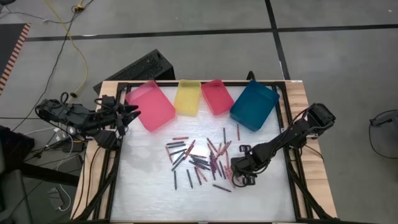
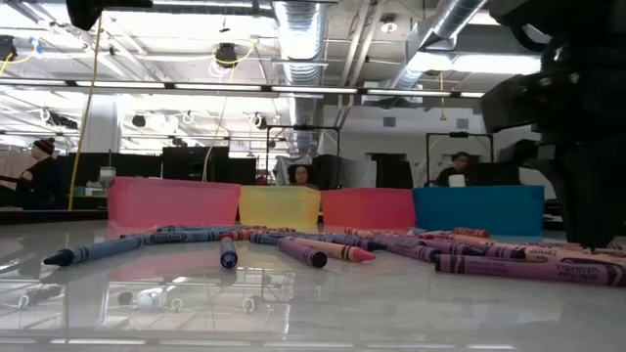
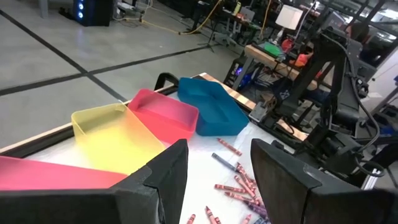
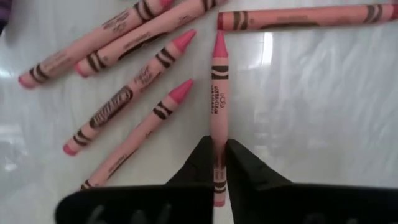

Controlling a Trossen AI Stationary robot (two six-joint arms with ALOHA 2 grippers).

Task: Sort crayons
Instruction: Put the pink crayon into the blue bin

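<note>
- The crayons (image 1: 202,160) are lying scattered across the middle of the table (image 1: 149,199), in front of the trays and mostly well apart from them.
- One pink crayon (image 4: 219,93) is sitting between the right gripper's (image 4: 218,163) jaws; the jaws are pinching its lower end, with the tip pointing away from the wrist.
- Several other pink crayons (image 4: 127,102) are lying just beside the gripped one, some nearly touching its tip.
- The right gripper (image 1: 241,176) is working low at the right edge of the pile, over the table.
- The left gripper (image 1: 127,115) is waiting at the table's left rear, near the pink tray (image 1: 149,106); its jaws are standing spread, holding nothing.
- The yellow tray (image 1: 187,98), red tray (image 1: 217,96) and blue tray (image 1: 254,104) are standing in a row along the far edge.
- Risk, as a judgement: the grip is taking only the crayon's end, so the crayon is likely to pivot or slip during lifting.
- Risk: neighbouring crayons are lying close enough to be dragged or rolled by the jaws.
- Risk: the pink and red trays are looking similar in colour, so a wrong-tray drop is possible.
</note>
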